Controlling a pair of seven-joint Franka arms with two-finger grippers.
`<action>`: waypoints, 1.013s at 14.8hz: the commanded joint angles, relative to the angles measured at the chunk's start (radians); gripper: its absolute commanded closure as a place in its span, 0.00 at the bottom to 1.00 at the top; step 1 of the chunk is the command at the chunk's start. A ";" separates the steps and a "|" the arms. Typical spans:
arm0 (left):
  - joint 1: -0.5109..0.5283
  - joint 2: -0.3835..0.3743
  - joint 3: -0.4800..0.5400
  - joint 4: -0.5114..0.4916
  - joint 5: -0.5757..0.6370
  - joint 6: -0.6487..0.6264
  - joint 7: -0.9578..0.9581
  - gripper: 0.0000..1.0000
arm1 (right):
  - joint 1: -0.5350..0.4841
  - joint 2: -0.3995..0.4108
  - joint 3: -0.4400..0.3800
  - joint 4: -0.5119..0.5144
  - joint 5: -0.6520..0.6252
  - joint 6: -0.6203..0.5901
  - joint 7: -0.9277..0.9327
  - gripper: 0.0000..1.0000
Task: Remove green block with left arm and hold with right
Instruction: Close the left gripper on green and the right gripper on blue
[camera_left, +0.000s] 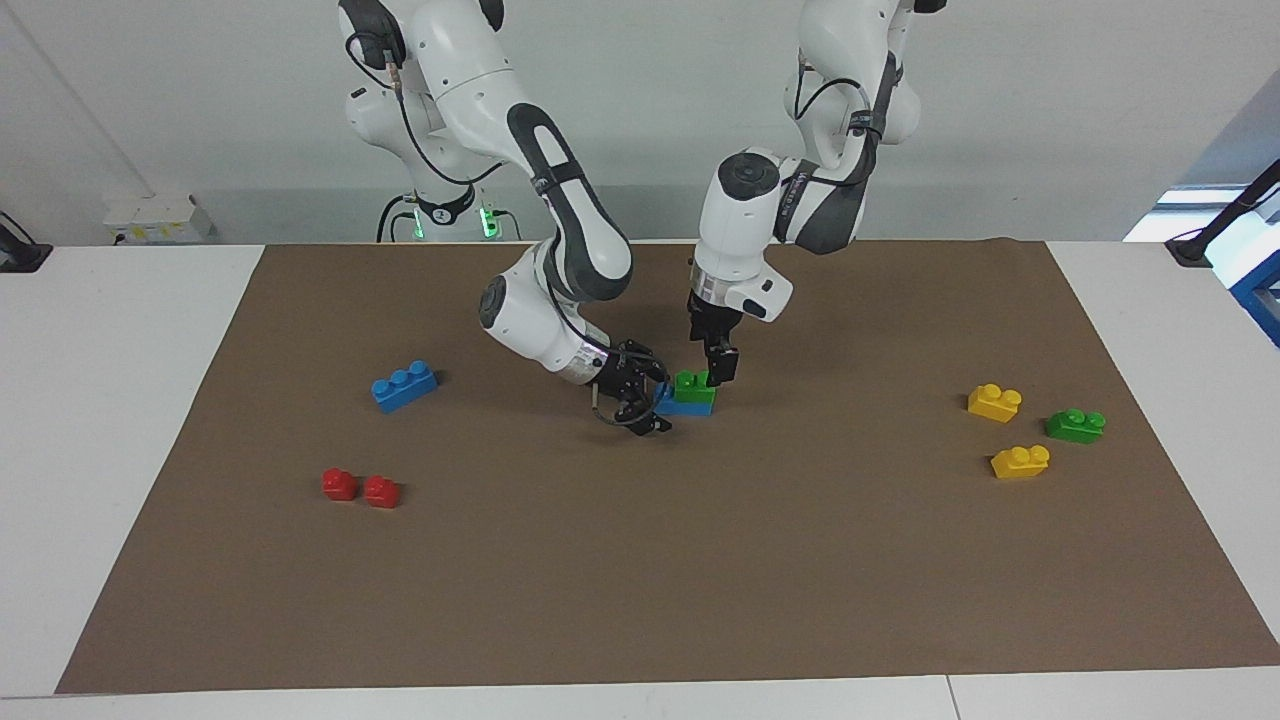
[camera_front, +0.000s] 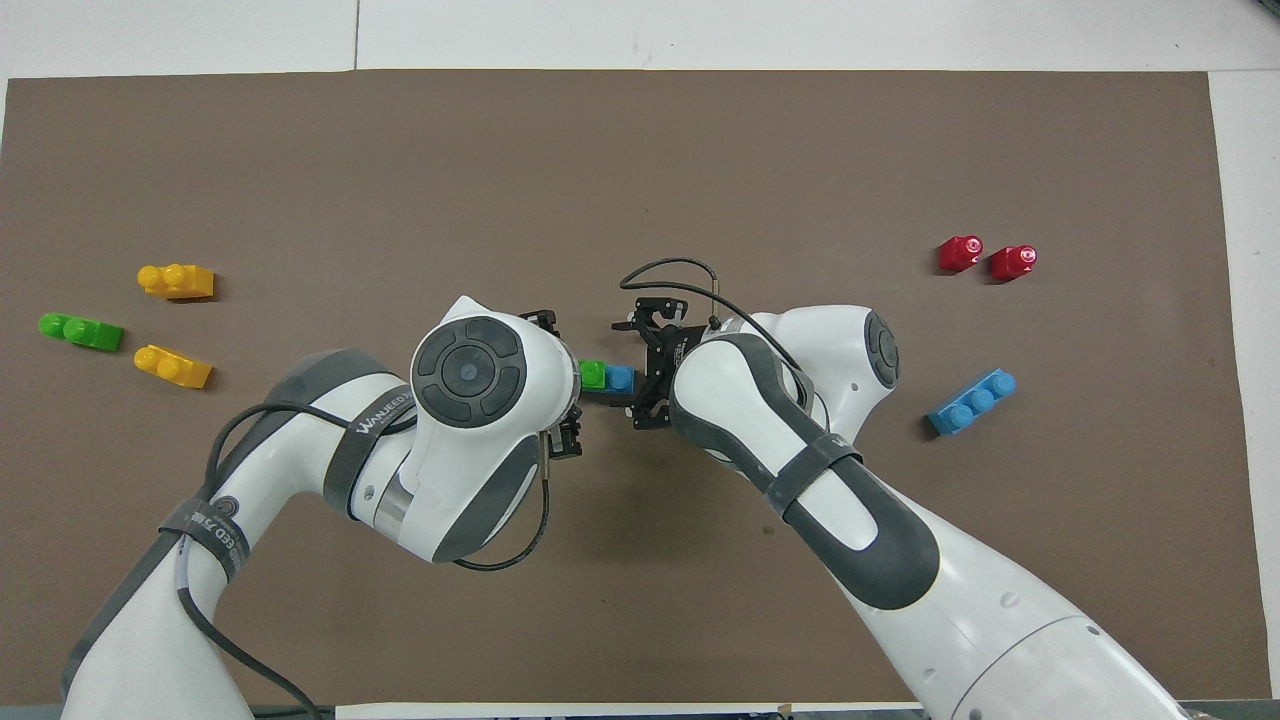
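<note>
You see only one end of the green block (camera_front: 592, 374) from overhead; the left arm's wrist covers the rest, and the left gripper (camera_left: 722, 366) is hidden there only partly. The blue brick (camera_left: 668, 403) under it is partly masked by the right gripper (camera_left: 640, 402) in the facing view. Both arms are cut off by the frame edges. Both grippers' fingers are open.
</note>
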 joint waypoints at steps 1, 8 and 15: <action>-0.023 0.026 0.016 0.022 -0.011 0.018 -0.021 0.00 | 0.018 0.017 -0.001 0.017 0.036 0.027 -0.039 0.00; -0.023 0.097 0.017 0.073 0.000 0.027 -0.024 0.00 | 0.031 0.020 -0.001 0.017 0.036 0.046 -0.059 0.62; -0.018 0.103 0.017 0.059 0.000 0.047 -0.018 0.00 | 0.046 0.019 -0.001 0.017 0.036 0.049 -0.099 1.00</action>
